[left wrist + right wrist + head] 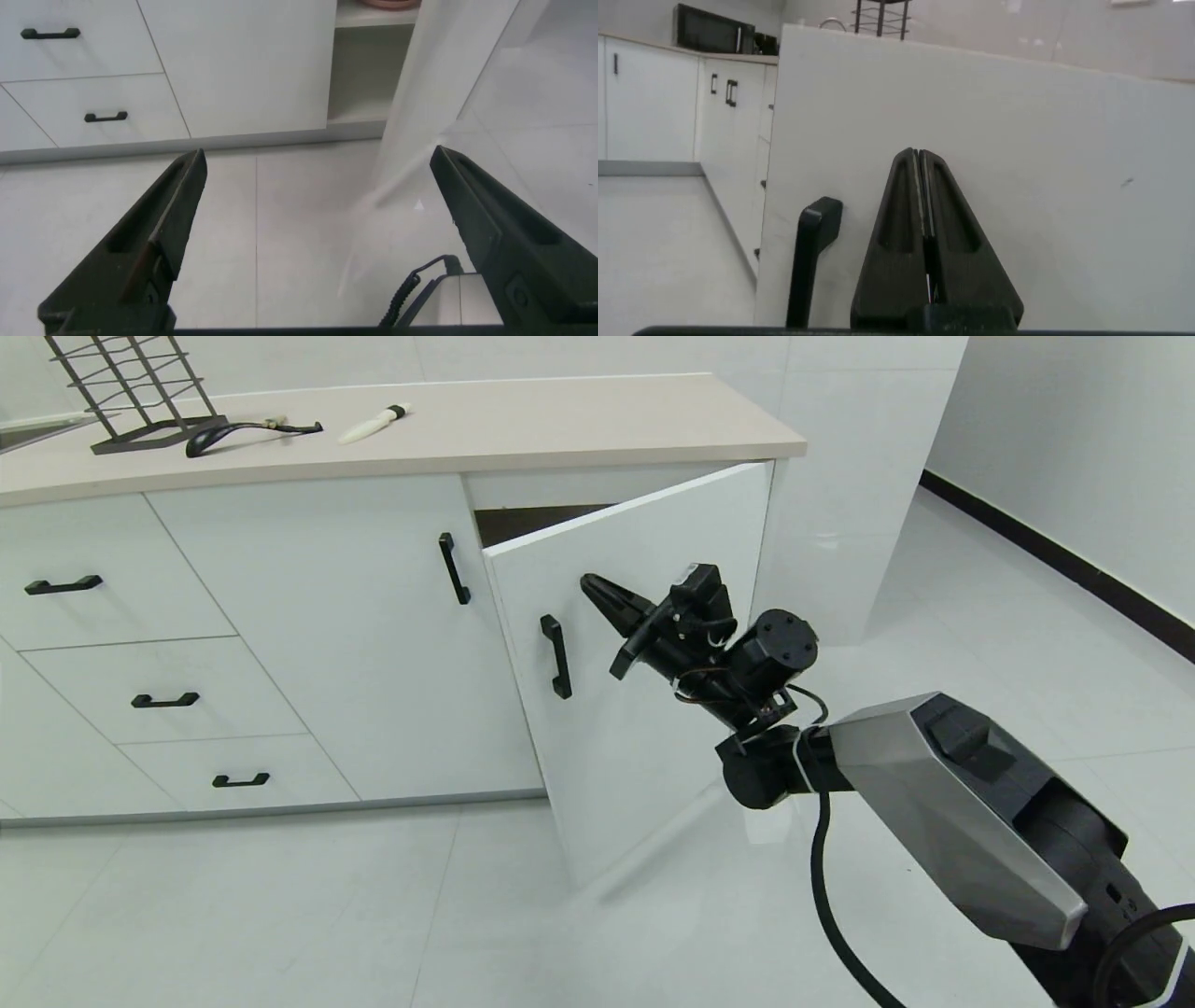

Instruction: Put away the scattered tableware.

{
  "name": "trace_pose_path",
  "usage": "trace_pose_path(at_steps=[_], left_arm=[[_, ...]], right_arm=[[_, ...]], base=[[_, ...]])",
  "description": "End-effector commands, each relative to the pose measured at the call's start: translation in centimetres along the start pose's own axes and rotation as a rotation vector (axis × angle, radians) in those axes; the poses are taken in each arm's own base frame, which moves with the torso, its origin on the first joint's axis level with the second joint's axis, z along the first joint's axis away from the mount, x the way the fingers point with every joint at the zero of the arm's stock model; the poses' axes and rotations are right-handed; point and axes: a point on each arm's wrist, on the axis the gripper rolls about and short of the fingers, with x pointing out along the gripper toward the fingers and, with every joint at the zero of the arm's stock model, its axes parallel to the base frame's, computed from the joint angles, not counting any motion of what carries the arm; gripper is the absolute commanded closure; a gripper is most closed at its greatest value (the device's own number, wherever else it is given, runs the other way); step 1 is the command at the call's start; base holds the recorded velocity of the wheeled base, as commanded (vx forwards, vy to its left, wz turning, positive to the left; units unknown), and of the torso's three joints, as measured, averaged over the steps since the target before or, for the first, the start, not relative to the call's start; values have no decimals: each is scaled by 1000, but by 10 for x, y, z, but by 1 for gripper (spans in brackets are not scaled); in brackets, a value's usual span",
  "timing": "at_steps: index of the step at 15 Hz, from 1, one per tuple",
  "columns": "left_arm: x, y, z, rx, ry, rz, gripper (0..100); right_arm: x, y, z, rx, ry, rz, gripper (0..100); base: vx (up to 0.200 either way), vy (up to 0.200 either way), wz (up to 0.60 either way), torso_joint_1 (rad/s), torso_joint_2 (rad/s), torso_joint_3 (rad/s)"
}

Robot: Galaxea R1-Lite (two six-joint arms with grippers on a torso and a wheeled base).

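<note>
Reading my right gripper (590,584): jaws closed, empty, just right of the handle (556,656) on the open cabinet door (653,523). The black ladle (247,431) and white utensil (373,424) lie on the countertop (560,420), far left, well apart from it. My left gripper (318,157) has its jaws spread wide.

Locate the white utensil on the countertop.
The white utensil lies on the countertop, head view's left, just right of the black utensil near the wire rack.

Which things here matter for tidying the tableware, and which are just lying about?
Job: black utensil, white utensil, open door, handle, right gripper, fingers shut.
Just there: drawers, closed door, microwave.
</note>
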Motion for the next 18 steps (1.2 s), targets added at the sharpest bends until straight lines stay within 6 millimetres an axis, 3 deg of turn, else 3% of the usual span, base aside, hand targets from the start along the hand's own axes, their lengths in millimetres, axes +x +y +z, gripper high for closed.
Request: trace_pose_path(at_steps=[1, 3, 6, 7, 8, 11, 13, 14, 16, 18], left_arm=[[0, 0, 0, 0, 0, 0, 0], [0, 0, 0, 0, 2, 0, 0], [0, 0, 0, 0, 0, 0, 0], [0, 0, 0, 0, 2, 0, 0], [0, 0, 0, 3, 2, 0, 0], [0, 0, 0, 4, 0, 0, 0], [0, 0, 0, 7, 0, 0, 0], [0, 0, 0, 20, 0, -1, 0], [0, 0, 0, 20, 0, -1, 0], [0, 0, 0, 1, 0, 0, 0]], right_arm=[[-1, -11, 11, -21, -15, -15, 100], [-9, -22, 32, -25, 9, -28, 100], [-87, -1, 74, 107, 285, -22, 100], [-111, 11, 98, 124, 322, -19, 100], [-138, 19, 136, 127, 351, -29, 100], [-204, 20, 244, -18, 301, -126, 100], [-260, 41, 288, -131, 321, -166, 100], [-275, 50, 301, -184, 318, -183, 100], [-319, 95, 338, -337, 305, -287, 100], [-354, 143, 341, -277, 399, -342, 100]], base=[[0, 0, 0, 0, 0, 0], [0, 0, 0, 0, 0, 0], [0, 0, 0, 0, 0, 0], [0, 0, 0, 0, 0, 0], [0, 0, 0, 0, 0, 0], [0, 0, 0, 0, 0, 0], [0, 0, 0, 0, 0, 0], [0, 0, 0, 0, 0, 0], [0, 0, 0, 0, 0, 0], [0, 0, 0, 0, 0, 0]])
